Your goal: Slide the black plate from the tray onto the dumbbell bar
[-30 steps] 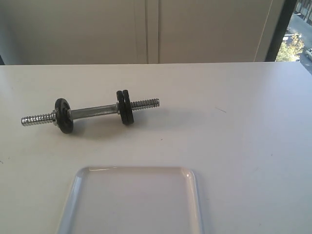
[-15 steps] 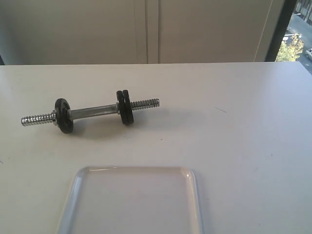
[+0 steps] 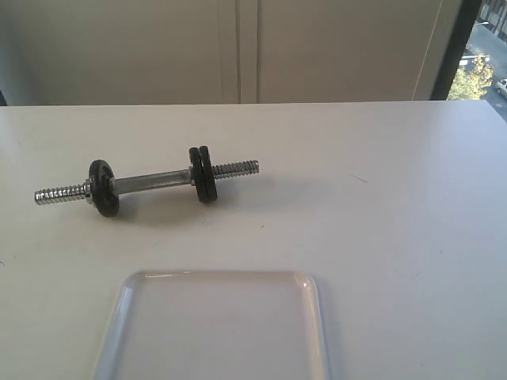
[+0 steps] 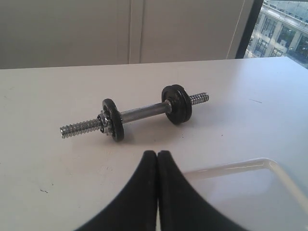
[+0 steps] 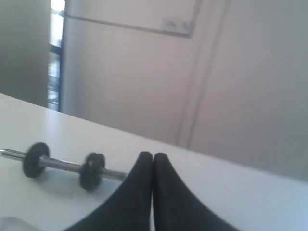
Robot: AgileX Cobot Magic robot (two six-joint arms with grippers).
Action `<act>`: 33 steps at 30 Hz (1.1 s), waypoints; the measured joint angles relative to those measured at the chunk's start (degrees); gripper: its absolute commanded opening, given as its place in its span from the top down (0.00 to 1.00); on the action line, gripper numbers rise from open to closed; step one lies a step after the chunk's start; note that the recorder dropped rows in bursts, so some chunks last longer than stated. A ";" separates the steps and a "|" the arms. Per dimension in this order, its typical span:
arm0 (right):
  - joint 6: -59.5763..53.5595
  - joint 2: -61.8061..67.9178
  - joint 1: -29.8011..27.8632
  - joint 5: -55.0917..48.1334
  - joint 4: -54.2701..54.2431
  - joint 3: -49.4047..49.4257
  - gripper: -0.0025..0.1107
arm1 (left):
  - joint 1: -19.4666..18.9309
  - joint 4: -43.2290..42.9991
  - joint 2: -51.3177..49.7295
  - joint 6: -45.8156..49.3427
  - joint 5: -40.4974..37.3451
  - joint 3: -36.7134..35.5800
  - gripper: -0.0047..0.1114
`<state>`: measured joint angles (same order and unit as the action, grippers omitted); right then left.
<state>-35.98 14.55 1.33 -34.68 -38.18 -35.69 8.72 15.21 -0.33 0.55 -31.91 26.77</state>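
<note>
- White and matte, the table [image 3: 396,222] fills most of the exterior view; behind it we see pale flat wall panels [image 3: 238,47] with vertical seams, and a dark-framed window [image 3: 482,55] at the right edge.
- We find the dumbbell bar [image 3: 154,179] lying on the table, left of the middle and well apart from the tray [image 3: 320,317].
- Its long axis runs roughly left to right in the exterior view, with the right end a little farther back.
- The bar's middle is smooth, shiny chrome; both ends are screw-threaded, the left threaded end [image 3: 59,194] and the right threaded end [image 3: 236,168] jutting out bare past the weights.
- A pair of black plates [image 3: 203,173] sits face to face on the bar toward its right end: round, dull and dark, standing on edge.
- A single black plate [image 3: 103,188] stands on the bar toward the left end, with a silver collar [image 4: 102,121] against its outer face.
- Which of these is the plate of the task we cannot tell.
- The tray is translucent white plastic, shallow, with rounded corners and a low glossy rim; it lies nearest the camera, cut off by the lower edge.
- The left gripper [image 4: 157,155] shows two curved black fingers pressed together, high above the table's near side, out of the exterior view.
- The right gripper [image 5: 153,157] likewise has its black fingers closed against each other, with nothing between them; that view is blurred.
</note>
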 measured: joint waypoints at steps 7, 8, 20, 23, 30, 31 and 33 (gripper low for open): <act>39.85 -3.67 0.00 9.34 36.46 13.00 0.98 | 0.00 0.00 0.00 0.00 0.00 0.00 0.96; 42.04 -4.59 0.00 10.50 38.81 14.95 0.98 | 0.00 0.00 0.00 0.00 0.00 0.00 0.96; 43.49 -14.18 0.00 11.26 41.07 33.85 0.98 | 0.00 0.00 0.00 0.00 0.00 0.00 0.96; 43.49 -14.18 0.00 12.02 41.07 35.31 0.98 | 0.00 0.00 0.00 0.00 0.00 0.00 0.96; 36.67 -14.18 1.02 13.77 41.07 35.42 0.98 | 0.00 0.00 0.00 0.00 0.00 0.00 0.96; 35.98 -14.18 1.64 13.77 41.07 35.42 0.98 | 0.00 0.00 0.00 0.00 0.00 0.00 0.96; 35.24 -14.18 2.65 13.77 40.77 35.42 0.98 | 0.00 0.00 0.00 0.00 0.00 0.00 0.96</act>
<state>-0.74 0.37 3.99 -20.91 2.59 -0.27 8.72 15.21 -0.33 0.55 -31.91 26.77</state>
